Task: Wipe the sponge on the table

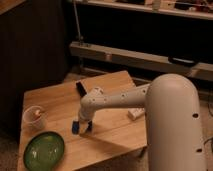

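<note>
The small pale sponge point(75, 127) rests on the light-brown wooden table point(115, 132), left of centre. My gripper point(82, 127) reaches down from the white arm, its tip on the table surface, shut on the sponge. One dark finger point(89, 126) shows just right of the sponge; the other shows just left of it. The arm's large white shoulder fills the right side of the camera view and hides the table's right corner.
A green bowl point(44, 150) sits at the table's front left corner. A clear cup point(34, 118) stands behind it at the left edge. A black oblong bar point(80, 88) lies toward the back, a white object point(136, 113) at the right.
</note>
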`<state>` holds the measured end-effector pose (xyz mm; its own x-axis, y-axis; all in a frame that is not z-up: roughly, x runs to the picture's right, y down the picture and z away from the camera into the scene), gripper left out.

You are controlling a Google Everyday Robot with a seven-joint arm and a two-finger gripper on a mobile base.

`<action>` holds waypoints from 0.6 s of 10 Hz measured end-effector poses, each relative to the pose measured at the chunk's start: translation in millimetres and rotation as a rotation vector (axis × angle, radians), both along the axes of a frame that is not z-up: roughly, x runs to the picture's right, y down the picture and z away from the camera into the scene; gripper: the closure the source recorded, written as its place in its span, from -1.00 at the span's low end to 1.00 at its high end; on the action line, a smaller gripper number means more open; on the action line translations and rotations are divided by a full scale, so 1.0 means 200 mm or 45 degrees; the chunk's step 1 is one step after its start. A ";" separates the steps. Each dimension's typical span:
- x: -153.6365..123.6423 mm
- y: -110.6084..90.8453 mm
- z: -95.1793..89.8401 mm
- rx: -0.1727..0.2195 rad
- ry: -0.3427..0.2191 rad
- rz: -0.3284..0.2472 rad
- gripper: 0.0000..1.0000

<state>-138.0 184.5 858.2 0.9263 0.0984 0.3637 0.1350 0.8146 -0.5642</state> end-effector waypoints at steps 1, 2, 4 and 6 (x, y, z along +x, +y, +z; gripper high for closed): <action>0.07 -0.01 0.01 -0.002 0.028 0.018 0.58; 0.16 -0.02 0.01 -0.004 0.057 0.036 0.58; 0.36 -0.02 -0.01 0.002 0.119 0.062 0.58; 0.51 -0.01 -0.05 -0.006 0.169 0.098 0.58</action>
